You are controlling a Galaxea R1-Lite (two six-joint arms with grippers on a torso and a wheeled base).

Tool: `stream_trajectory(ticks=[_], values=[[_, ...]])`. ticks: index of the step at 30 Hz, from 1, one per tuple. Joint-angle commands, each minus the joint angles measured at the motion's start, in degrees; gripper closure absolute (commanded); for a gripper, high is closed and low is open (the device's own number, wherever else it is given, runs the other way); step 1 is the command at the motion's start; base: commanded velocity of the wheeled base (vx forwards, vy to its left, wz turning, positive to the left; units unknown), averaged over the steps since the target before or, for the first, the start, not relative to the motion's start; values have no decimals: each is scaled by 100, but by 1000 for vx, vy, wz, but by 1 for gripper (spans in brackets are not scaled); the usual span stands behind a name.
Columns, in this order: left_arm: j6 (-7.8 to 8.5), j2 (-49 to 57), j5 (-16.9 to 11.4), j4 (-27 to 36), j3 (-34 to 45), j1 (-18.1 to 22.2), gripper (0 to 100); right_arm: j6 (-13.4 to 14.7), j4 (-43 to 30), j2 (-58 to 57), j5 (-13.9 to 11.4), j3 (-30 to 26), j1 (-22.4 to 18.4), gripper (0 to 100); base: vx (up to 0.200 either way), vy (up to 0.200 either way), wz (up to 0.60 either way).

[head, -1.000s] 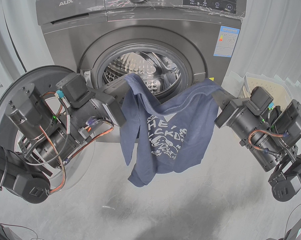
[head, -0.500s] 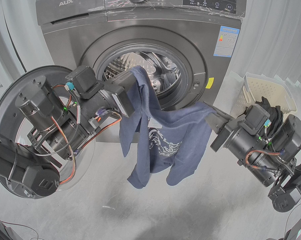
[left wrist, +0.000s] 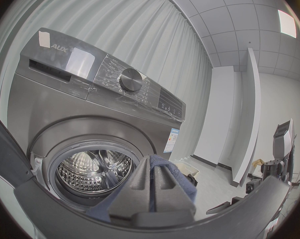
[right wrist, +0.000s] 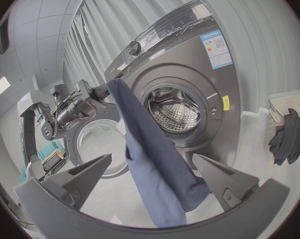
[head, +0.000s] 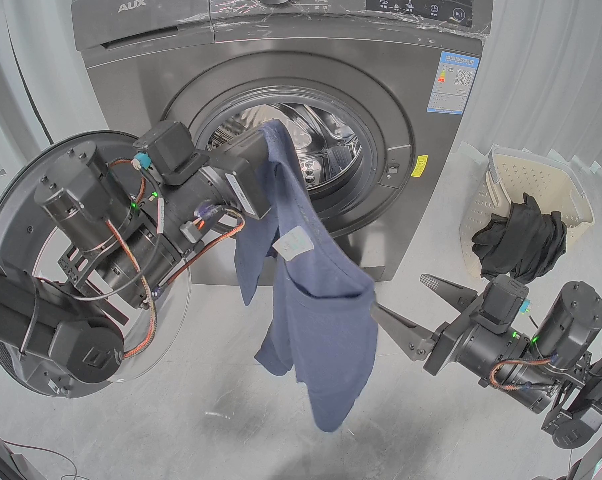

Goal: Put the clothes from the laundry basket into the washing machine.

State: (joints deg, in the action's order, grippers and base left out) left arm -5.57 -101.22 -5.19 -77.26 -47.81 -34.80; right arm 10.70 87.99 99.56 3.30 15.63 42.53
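While the left gripper (left wrist: 152, 170) clamps the navy T-shirt (head: 314, 281) by its top edge in front of the open drum (head: 294, 138) of the single washing machine (head: 281, 55), the shirt hangs with its long axis near vertical, hem pointing at the pale grey floor (head: 448, 428). The right gripper (head: 400, 293) sits low beside the cloth, fingers spread wide, holding nothing. The round door (head: 21, 188) stands swung out on the left. Grey curtains (head: 554, 68) back the machine. One white laundry basket (head: 568, 188) stands to the right, one black garment (head: 521, 241) draped over its rim.

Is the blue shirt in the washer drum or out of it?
Out. The blue shirt hangs from the left gripper in front of the open drum, drooping toward the floor.
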Motion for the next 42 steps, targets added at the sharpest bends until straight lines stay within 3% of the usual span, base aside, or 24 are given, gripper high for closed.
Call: stream_trajectory(ticks=[1,4,12,25,32,42], values=[[3,23,1,-17,-26,-9,100,-60,7,116,-49,142,-298,0,0,0,0],[3,41,1,-17,-35,-9,100,-77,25,204,-199,221,-377,0,0,0,0],[12,85,-26,-34,-35,-62,100,-130,34,767,-278,547,-615,0,0,0,0],[21,137,-43,27,-220,-70,100,-244,43,2445,-603,1786,-219,0,0,0,0],[21,137,-70,18,-220,-79,100,-271,43,2753,-612,2146,-70,0,0,0,0],[12,331,-34,36,-193,-264,100,-279,-10,3491,-550,3139,-307,0,0,0,0]])
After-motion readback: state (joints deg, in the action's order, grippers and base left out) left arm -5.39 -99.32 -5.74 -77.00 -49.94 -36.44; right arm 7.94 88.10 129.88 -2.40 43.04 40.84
